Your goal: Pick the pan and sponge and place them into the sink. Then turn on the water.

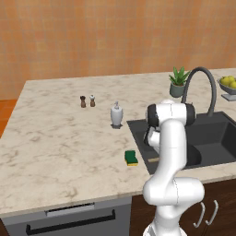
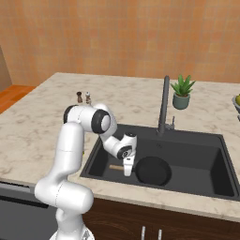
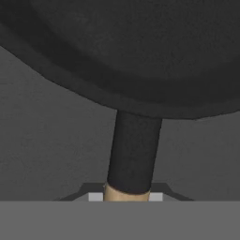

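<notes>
The black pan [image 2: 153, 171] lies flat on the floor of the dark grey sink [image 2: 197, 157], its wooden handle [image 2: 116, 167] pointing left. My gripper [image 2: 127, 169] reaches down into the basin at that handle. In the hand view the pan [image 3: 131, 51] spreads across the top, and the handle's dark neck runs down to my gripper [image 3: 126, 197], whose tips hug the wooden part on both sides. The green and yellow sponge [image 1: 131, 158] rests on the counter just left of the sink [image 1: 216, 138]. A dark gooseneck faucet [image 2: 164, 105] stands behind the basin.
A white soap dispenser [image 1: 116, 115] stands at the sink's back left corner. Two small shakers [image 1: 87, 101] sit farther back on the counter. A potted plant [image 1: 178, 82] and a fruit bowl [image 1: 229, 87] stand behind the sink. The counter's front edge lies near the sponge.
</notes>
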{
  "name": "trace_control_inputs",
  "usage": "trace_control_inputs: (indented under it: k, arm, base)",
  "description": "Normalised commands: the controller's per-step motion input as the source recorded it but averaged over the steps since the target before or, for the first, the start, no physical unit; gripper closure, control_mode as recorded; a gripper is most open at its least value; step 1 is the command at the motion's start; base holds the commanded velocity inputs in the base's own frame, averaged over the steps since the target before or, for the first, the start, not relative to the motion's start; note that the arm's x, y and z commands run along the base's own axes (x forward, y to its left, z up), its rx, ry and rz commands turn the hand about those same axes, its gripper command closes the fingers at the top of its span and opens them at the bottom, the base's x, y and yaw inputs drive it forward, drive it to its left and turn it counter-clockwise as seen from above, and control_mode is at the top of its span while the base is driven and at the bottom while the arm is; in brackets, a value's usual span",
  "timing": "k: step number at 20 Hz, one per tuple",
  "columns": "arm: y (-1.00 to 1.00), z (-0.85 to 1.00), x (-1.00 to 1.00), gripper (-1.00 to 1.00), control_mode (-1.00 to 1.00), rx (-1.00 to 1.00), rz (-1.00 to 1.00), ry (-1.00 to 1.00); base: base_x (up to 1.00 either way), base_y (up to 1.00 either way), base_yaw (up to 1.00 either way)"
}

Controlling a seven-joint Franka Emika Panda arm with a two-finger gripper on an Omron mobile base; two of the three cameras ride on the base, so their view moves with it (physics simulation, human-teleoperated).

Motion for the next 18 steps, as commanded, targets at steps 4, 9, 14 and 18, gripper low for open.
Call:
trace_control_inputs:
  k: [4, 9, 14, 18]
  arm:
    - [0.00, 0.10, 0.28, -1.00, -1.00, 0.00, 0.02, 0.00]
    - [0.00, 0.66, 0.00, -1.00, -1.00, 0.00, 0.05, 0.00]
    - [0.00, 0.98, -0.04, -1.00, -1.00, 0.00, 0.14, 0.02]
    - [0.12, 1.00, -0.24, -1.00, -1.00, 0.00, 0.19, 0.00]
  base:
    - [0.00, 0.00, 0.00]
    - [0.00, 0.00, 0.00]
    - [0.00, 0.00, 0.00]
    - [0.00, 0.00, 0.00]
